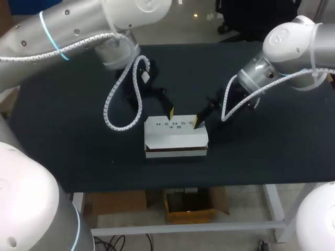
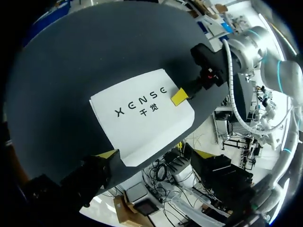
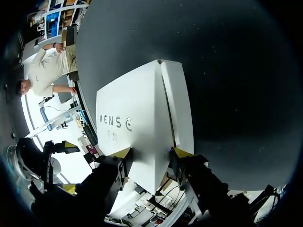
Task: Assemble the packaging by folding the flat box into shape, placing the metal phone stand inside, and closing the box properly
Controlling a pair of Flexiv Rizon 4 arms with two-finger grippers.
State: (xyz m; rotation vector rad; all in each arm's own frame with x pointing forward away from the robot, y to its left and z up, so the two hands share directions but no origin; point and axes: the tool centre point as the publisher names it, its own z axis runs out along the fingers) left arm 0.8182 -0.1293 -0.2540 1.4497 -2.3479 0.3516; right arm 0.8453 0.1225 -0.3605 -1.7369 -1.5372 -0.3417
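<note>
right gripper [image 3: 152,153] fingers part open astride the closed white box [image 3: 137,118] edge, left gripper [image 1: 171,112] at its rear edge, opening unclear, contents hidden

- Head: high, behind the robot, looking down. Most of table [image 1: 63,157] in frame, box [image 1: 175,137] central, mid-distance.
- Left wrist: close, at a box [image 2: 142,113] corner, faces across the lid toward right arm [image 2: 246,52].
- Right wrist: close, at box [image 3: 137,118] end, looks along the lid.
- Shared: all three show box lid and table.
</note>
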